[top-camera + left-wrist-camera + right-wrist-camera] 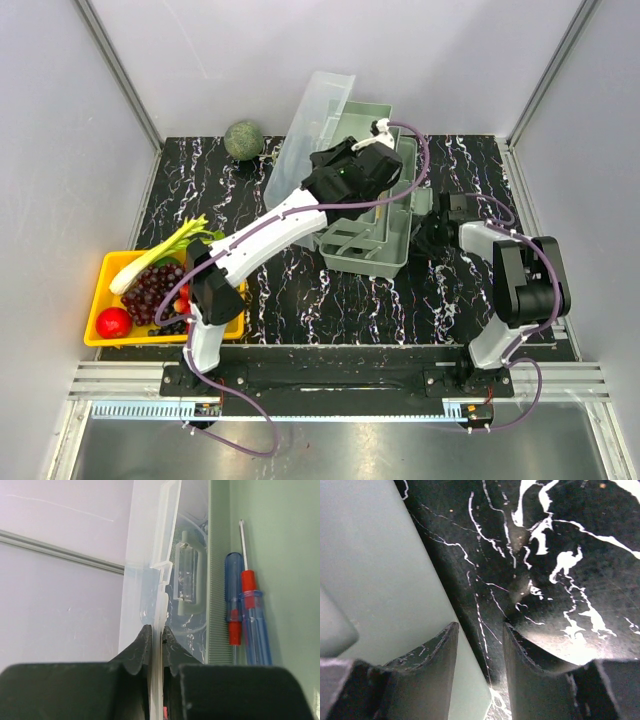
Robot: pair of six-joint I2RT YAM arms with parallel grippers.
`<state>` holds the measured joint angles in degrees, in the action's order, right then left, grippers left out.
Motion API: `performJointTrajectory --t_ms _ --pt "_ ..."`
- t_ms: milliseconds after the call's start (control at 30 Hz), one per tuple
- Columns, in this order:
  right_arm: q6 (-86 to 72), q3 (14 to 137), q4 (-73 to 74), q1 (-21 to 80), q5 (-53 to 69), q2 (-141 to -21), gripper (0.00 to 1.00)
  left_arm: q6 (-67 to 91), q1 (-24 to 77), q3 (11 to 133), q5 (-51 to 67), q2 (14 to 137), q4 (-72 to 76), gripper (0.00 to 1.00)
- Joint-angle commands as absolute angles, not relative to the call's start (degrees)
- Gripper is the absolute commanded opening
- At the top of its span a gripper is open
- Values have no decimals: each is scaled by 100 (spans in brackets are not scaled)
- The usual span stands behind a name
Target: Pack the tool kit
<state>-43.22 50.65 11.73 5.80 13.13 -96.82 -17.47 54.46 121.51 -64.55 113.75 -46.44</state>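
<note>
The pale grey-green toolbox (372,245) stood open just right of the melon (243,140), its clear lid (305,135) swung up and leaning back toward the melon. Inside the toolbox, two blue-handled screwdrivers (250,615) with red collars lay side by side along its ribbed edge.

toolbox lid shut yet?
No, the lid stands raised open off the toolbox, its edge pinched in the left gripper.

Interior of toolbox (372,245) mostly hidden under left arm (280,222) at centre of top view, blue-handled screwdrivers (252,625) cut off at lower right of left wrist view, blurred pale shape (335,627) at left edge of right wrist view, unidentifiable
</note>
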Motion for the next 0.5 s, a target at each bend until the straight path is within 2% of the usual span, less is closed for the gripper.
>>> performJointTrajectory --t_ms 0,167,300,467 --pt "-4386 5300 501 1168 2338 -10028 48 -1362 5932 12437 -5705 11470 -3832 0" --pt "-4500 5405 448 1450 2303 -10204 48 -1362 6020 12349 -5625 11496 -3780 1" --pt "-4702 5396 431 1485 2277 -10336 48 -1546 6205 12270 -5817 11584 -3630 14" --pt "-4860 5370 396 1485 2206 -10406 48 -1556 6381 12261 -6099 11795 -3630 15"
